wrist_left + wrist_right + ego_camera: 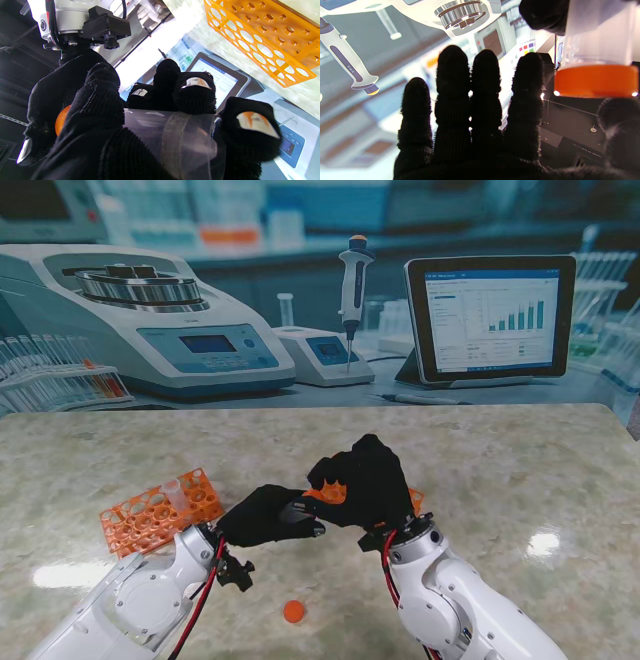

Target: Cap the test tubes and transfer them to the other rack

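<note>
Near the middle of the desk (520, 480), toward its near edge, the two black-gloved hands meet well above the surface. The left hand (262, 515) has its fingers (195, 93) curled around a clear test tube (172, 140), which lies roughly level across the palm with its open end pointing toward the other hand. The right hand (365, 480) stands palm-up against that end, and the right wrist view shows an orange cap (596, 80) sitting on the tube's mouth, with the right thumb (620, 130) touching the cap's outer face while the four fingers (485, 100) stand straight and close together, gripping nothing. Whether the cap is fully seated on the tube cannot be told. An orange rack (160, 512) lies toward the desk's left side, just beside the left wrist, with one clear tube (174, 490) standing in a hole near its far edge. A corner of a second orange rack (415, 500) shows just behind the right hand, mostly hidden by it. A loose orange cap (293, 611) lies flat close to the desk's near edge, between the two forearms and apart from both. Beyond the desk's far edge hangs a printed laboratory backdrop (300, 300).
</note>
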